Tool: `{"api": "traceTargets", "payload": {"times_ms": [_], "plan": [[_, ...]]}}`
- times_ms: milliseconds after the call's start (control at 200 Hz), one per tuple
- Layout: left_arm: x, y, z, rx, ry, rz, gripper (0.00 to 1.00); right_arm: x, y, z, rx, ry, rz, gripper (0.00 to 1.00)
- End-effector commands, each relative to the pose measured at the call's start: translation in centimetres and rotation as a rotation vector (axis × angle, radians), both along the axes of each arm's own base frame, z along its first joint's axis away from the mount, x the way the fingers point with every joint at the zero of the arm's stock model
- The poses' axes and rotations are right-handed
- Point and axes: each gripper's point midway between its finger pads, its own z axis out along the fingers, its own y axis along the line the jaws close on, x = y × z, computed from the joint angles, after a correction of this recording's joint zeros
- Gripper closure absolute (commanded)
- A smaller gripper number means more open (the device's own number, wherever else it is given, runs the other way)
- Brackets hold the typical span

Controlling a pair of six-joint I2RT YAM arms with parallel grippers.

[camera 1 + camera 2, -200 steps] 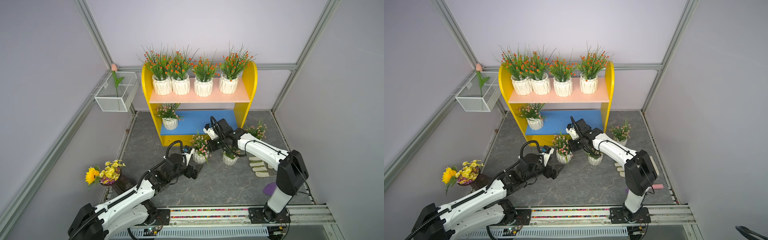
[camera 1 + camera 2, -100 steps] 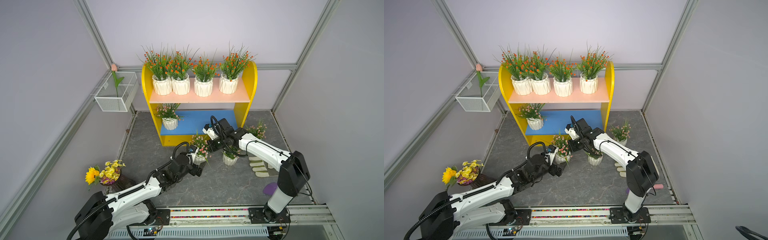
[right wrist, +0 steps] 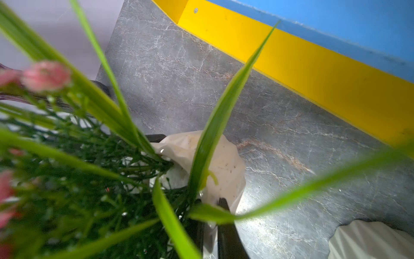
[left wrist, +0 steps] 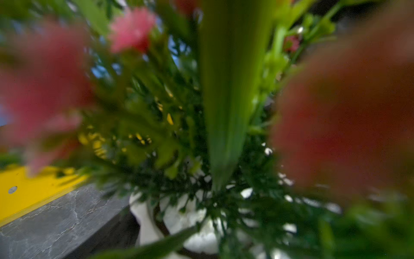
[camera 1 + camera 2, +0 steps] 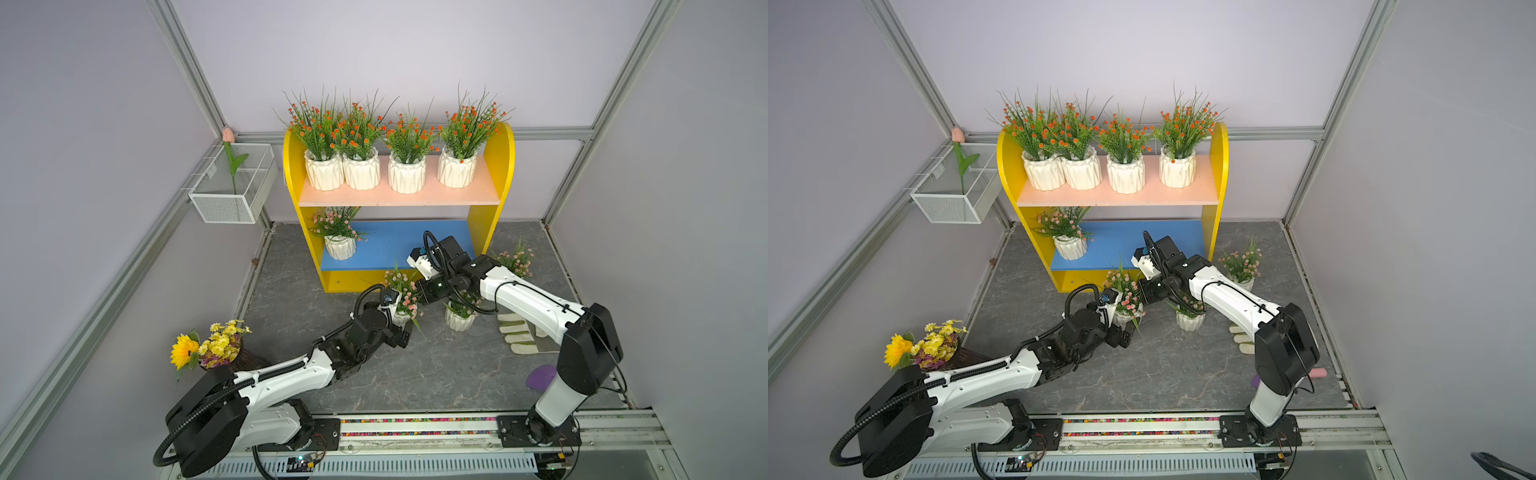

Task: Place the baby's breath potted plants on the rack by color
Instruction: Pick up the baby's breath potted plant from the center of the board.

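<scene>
My right pincer (image 3: pixel 209 203) is pressed nearly together on the rim of a pink baby's breath potted plant (image 5: pixel 402 296), with one finger inside its white pot (image 3: pixel 228 161) and one outside. The plant is just in front of the rack (image 5: pixel 490 232), below the front edge of its blue lower board (image 5: pixel 386 245), over the grey floor (image 5: pixel 436 374). My left pincer (image 5: pixel 405 332) is spread wide, low at the pot's near side. Blossoms blur its wrist view, so I cannot tell whether its fingers flank the pot.
</scene>
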Motion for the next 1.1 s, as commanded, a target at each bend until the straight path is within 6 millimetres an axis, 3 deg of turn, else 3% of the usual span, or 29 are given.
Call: {"api": "traceTargets", "payload": {"times_ms": [0,215,920,1095], "plan": [[0.4,-1.2,2.5,-0.060,-0.062,-0.015,0.00,-1.7,1.8,4.2,0.154,-0.025,0.081,0.90],[0.3,-0.4,3.1,-0.078,-0.092,0.005,0.00,-2.3,2.0,4.7,0.189,-0.012,0.094,0.90],[0.6,-1.1,2.4,-0.077,-0.075,0.004,0.00,-4.1,2.7,6.3,0.295,0.025,0.103,0.90],[0.6,-1.1,2.3,-0.071,-0.071,0.004,0.08,-4.1,2.4,6.4,0.297,0.013,0.091,0.90]]}}
